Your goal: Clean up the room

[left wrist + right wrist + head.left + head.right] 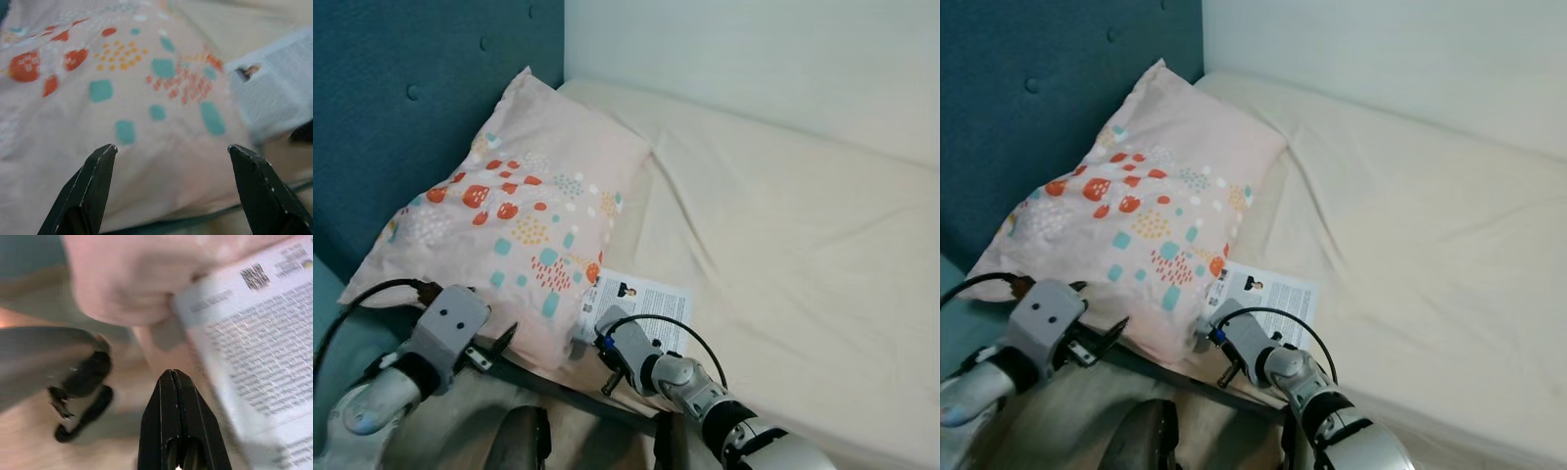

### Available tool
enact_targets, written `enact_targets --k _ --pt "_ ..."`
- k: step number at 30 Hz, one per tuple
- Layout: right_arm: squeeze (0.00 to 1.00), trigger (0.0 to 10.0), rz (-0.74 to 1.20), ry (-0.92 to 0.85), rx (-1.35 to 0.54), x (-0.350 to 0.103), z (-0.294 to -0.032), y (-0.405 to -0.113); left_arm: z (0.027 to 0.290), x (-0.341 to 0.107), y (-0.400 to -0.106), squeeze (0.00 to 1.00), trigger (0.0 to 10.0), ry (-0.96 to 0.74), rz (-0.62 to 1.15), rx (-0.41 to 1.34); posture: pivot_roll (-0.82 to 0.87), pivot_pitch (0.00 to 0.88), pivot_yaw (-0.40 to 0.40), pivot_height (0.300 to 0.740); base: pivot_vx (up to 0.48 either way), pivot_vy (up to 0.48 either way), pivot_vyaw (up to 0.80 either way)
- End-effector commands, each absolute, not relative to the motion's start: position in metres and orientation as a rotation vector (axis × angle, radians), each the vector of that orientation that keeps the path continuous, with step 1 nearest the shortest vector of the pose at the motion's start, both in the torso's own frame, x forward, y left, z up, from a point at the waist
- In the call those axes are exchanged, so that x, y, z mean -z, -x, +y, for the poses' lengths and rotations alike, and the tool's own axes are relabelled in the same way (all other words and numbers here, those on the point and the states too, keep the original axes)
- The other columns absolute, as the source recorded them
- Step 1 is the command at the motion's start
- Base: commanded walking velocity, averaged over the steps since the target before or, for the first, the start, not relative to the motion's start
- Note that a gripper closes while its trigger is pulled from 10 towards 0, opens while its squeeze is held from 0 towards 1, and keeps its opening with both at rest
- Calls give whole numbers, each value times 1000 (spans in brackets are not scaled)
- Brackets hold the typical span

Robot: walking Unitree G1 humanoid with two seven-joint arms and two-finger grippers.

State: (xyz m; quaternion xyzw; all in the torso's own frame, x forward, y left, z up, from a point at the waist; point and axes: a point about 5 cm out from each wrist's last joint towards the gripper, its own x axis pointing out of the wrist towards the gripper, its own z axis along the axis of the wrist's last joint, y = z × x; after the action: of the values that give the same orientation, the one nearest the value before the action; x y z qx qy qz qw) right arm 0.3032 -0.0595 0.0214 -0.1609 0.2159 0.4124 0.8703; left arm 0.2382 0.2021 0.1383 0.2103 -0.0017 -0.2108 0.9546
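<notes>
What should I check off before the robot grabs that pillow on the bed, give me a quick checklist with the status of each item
1. Left tool open: ok, fingers spread wide.
2. Left tool lined up with the pillow: ok, the pillow's near edge sits just ahead between the fingers.
3. Left tool already touching the pillow: cannot tell.
4. Right tool free: ok, shut with nothing in it, beside the printed paper.
5. Paper clear of the pillow: not ok, one edge is tucked under the pillow's corner, so it may shift if the pillow is lifted.
6. Mattress beside the pillow open for setting it down: ok.
</notes>
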Motion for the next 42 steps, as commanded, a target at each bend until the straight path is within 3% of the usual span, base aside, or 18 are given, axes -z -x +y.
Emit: enact_targets --k 1,4,6,8,10,18,29,42 --pt "0 10000 446 302 -865 -19 -62 -300 191 -130 -238 0 10000 -391 4 488 118 87 -110 611 0 0 0" --pt "0 10000 428 289 -863 -19 -64 -299 182 -127 -239 0 10000 -367 3 521 113 80 -107 611 0 0 0" --pt "0 10000 322 260 -741 -27 -82 -302 160 -115 -250 0 10000 -302 19 551 54 19 -54 611 0 0 0" --pt "0 10000 322 260 -741 -27 -82 -302 160 -115 -250 0 10000 -302 19 551 54 19 -54 611 0 0 0" --pt "0 10000 156 261 -543 -49 -106 -304 147 -104 -268 0 10000 -233 72 473 9 0 -15 611 0 0 0" --pt "0 10000 -32 254 -280 -78 -133 -298 150 -101 -290 0 10000 -187 68 276 -12 0 -11 611 0 0 0" --pt "0 10000 14 219 -127 -77 -153 -290 150 -98 -297 0 10000 -111 67 179 -4 0 -34 631 0 0 0" --pt "0 10000 17 200 -129 -87 -150 -297 152 -96 -297 0 10000 -96 51 110 2 0 -56 681 0 0 0"
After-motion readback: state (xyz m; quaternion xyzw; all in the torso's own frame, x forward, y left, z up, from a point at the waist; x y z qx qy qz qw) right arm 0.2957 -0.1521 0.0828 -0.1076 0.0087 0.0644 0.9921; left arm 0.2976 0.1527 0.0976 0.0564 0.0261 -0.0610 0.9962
